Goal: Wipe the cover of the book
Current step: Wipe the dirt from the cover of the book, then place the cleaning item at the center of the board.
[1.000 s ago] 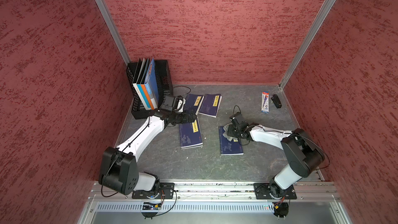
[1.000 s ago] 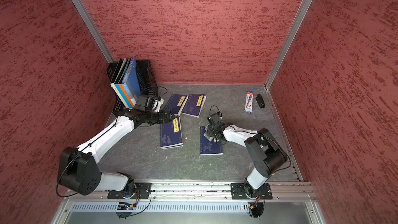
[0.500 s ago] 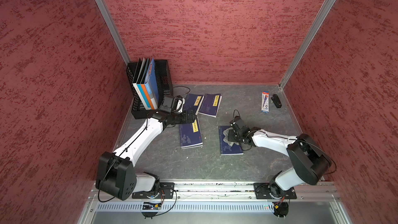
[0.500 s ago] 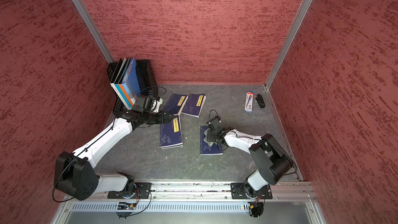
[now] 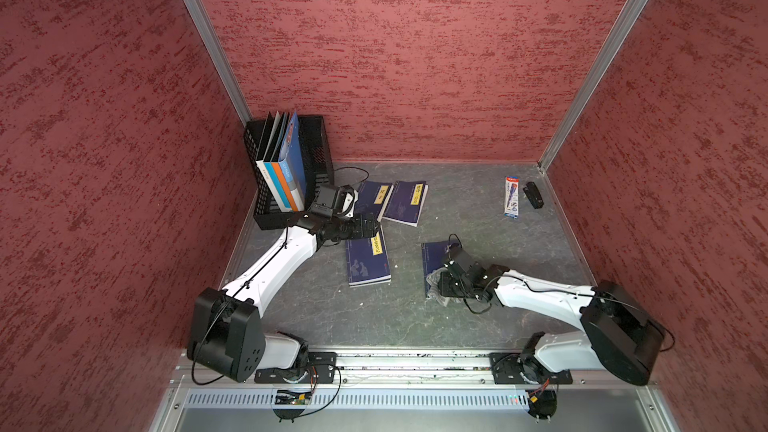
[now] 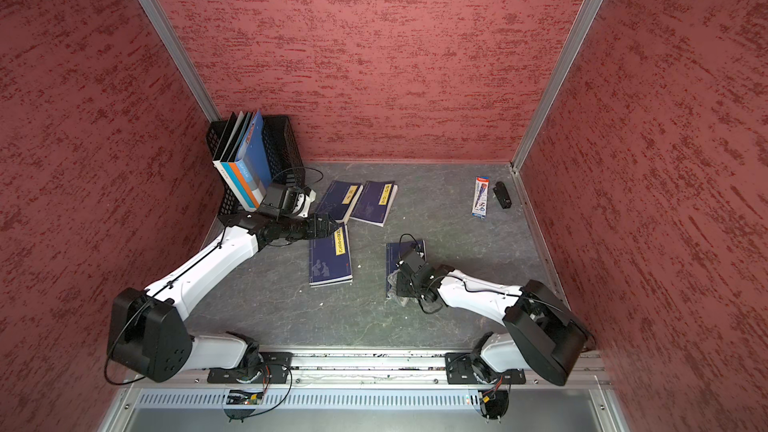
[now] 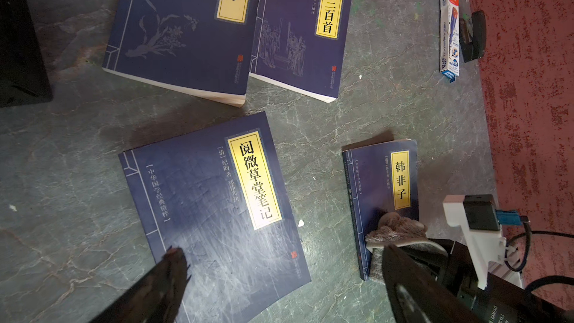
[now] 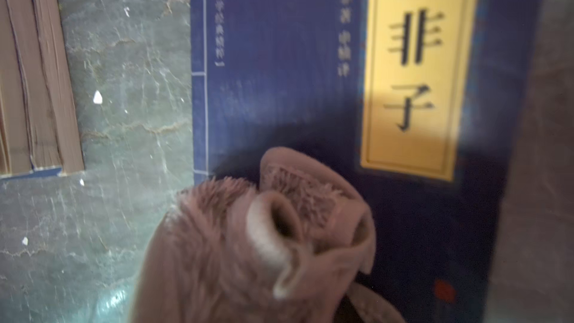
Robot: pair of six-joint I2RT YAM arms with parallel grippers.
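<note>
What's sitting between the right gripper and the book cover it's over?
A bunched grey-brown cloth, gripped by the right gripper, lies on the blue 韩非子 book cover; clearest in the right wrist view.

Cloth (image 7: 394, 229) lies on the book (image 7: 372, 181), right of a second book (image 7: 217, 212).

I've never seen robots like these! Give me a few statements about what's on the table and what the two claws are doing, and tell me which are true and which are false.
1. The right gripper holds a cloth on a blue book. True.
2. The left gripper is clamped on a pen. False: it is open and holds nothing.
3. The black basket is empty. False: folders stand upright in it.
4. A pencil box lies near the far right corner, beside a small black object. True.
</note>
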